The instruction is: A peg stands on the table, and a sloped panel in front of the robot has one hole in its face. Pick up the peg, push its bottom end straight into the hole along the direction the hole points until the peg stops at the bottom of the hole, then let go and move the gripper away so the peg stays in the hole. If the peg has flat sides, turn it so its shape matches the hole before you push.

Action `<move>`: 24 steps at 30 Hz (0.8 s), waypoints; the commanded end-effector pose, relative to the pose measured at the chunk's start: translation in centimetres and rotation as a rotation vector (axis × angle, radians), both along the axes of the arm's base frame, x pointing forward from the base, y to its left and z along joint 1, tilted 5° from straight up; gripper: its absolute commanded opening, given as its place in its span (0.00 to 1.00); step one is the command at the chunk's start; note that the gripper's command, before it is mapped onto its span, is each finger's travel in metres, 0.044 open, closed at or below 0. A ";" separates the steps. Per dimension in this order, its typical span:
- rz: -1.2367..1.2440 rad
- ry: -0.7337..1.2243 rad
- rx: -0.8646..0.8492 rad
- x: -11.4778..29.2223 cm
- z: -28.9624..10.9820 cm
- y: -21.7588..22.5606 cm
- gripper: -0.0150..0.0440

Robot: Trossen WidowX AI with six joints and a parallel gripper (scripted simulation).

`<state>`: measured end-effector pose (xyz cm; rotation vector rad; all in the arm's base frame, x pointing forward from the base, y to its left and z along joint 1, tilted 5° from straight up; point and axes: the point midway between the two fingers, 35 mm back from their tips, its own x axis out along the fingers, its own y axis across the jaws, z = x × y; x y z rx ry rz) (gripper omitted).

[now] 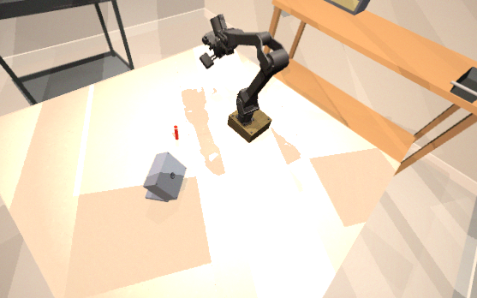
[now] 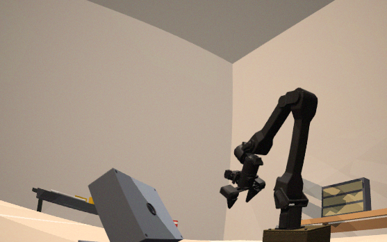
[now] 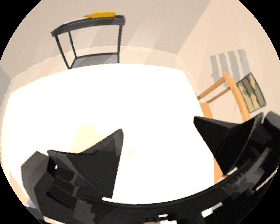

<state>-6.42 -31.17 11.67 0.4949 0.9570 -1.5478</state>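
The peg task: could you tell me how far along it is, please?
Nothing is done yet: the red peg stands untouched on the table, apart from the grey panel. In hand: the gripper hangs open and empty, away from it. Left: grasp, insert into the hole, release.

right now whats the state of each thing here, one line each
peg: upright on the table, untouched, apart from the panel
sloped panel: tilted, its hole has nothing in it
gripper: jaws wide open, holding nothing, raised in the air away from the peg
arm: bent at the elbow, reaching out from its base
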 end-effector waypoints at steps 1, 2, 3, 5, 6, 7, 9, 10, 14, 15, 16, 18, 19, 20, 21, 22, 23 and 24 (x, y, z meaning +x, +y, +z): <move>0.046 -0.026 0.024 1.9 -0.4 -0.3 1.00; 0.056 -0.031 0.029 2.3 -0.4 -0.4 1.00; 0.066 -0.035 0.034 2.7 -0.4 -0.4 1.00; 0.087 -0.044 0.044 3.6 -0.5 -0.5 1.00; 0.097 -0.048 0.049 4.0 -0.5 -0.5 1.00; 0.107 -0.053 0.055 4.4 -0.6 -0.6 1.00; 0.128 -0.061 0.065 5.3 -0.6 -0.6 1.00; 0.138 -0.065 0.071 5.7 -0.7 -0.6 1.00; 0.180 -0.078 0.094 7.4 -0.8 -0.6 1.00; 0.191 -0.081 0.100 7.8 -0.9 -0.6 1.00; 0.202 -0.084 0.106 8.2 -0.9 -0.6 1.00; 0.223 -0.090 0.118 9.1 -1.0 -0.6 1.00; 0.234 -0.092 0.124 9.5 -1.1 -0.5 1.00; 0.244 -0.095 0.130 9.9 -1.1 -0.5 1.00; 0.255 -0.098 0.137 10.4 -1.1 -0.5 1.00; 0.264 -0.099 0.140 10.8 -1.2 -0.4 1.00; 0.274 -0.100 0.143 11.2 -1.2 -0.4 1.00; 0.283 -0.101 0.146 11.5 -1.3 -0.3 1.00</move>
